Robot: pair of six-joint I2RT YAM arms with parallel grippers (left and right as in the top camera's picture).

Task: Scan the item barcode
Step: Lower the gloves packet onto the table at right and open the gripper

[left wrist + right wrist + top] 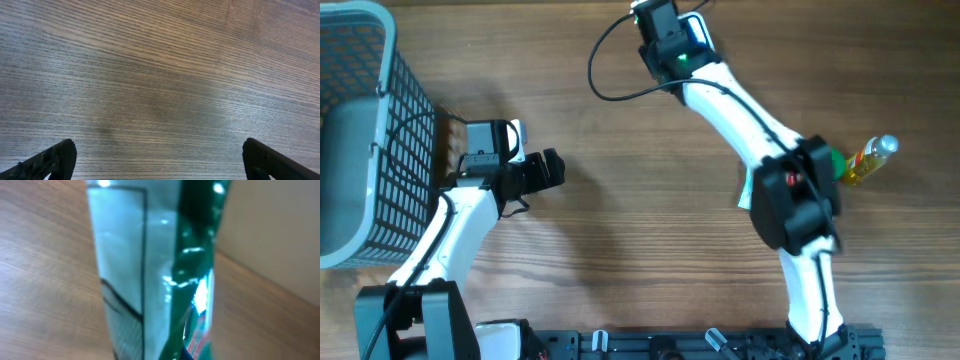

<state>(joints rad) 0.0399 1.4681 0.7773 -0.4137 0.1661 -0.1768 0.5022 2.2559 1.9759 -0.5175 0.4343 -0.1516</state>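
Note:
A green packet (195, 255) with a pale printed panel (120, 255) fills the right wrist view, upright, very close and blurred. No barcode is readable on it. My right gripper (655, 12) reaches to the far edge of the table in the overhead view, its fingertips cut off by the frame; it is shut on the packet. My left gripper (160, 162) hangs open over bare wood, its two black fingertips (55, 160) wide apart with nothing between them. In the overhead view it (548, 170) points right, beside the basket.
A grey mesh basket (410, 110) stands at the left edge. A yellow bottle (872, 158) lies at the right, next to a green item (836, 162) partly hidden under the right arm's elbow. A black cable (605, 85) loops off the right wrist.

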